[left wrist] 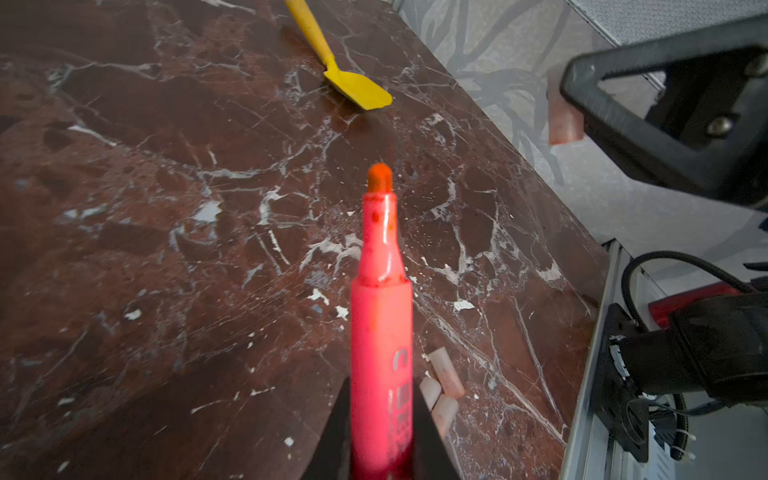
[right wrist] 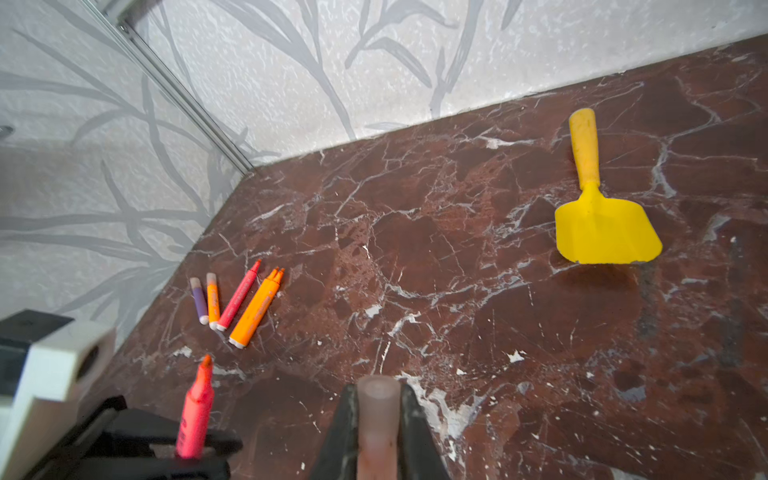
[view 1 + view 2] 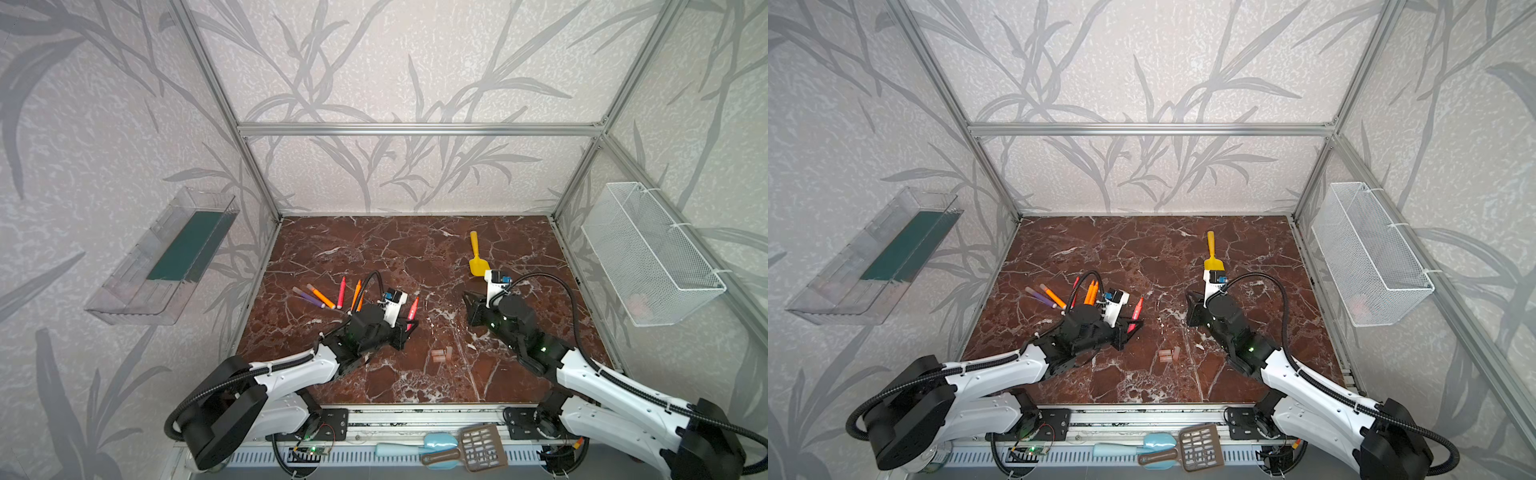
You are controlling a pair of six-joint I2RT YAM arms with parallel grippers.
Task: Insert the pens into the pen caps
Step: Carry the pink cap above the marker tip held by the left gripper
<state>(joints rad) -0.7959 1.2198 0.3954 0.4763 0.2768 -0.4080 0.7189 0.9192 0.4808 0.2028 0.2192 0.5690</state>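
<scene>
Left wrist view: we're seeing left gripper (image 1: 380,415) pinching red-pink pen (image 1: 380,316), tip out. Right gripper (image 2: 378,390) is clamping 1 pen cap (image 2: 378,419). Both arms are hovering low, well apart, bare table (image 3: 436,291) between. 3 caps (image 3: 440,354) are lying toward front edge; 5 pens (image 3: 322,296) toward left edge.

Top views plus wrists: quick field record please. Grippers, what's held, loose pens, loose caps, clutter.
left gripper: shut on red-pink pen, tip bare
right gripper: shut on pen cap
held pair: apart, not yet joined
loose pens: five, lying at left; the purple and one orange look capped
loose caps: three, front middle
clutter: yellow shovel, back right
</scene>
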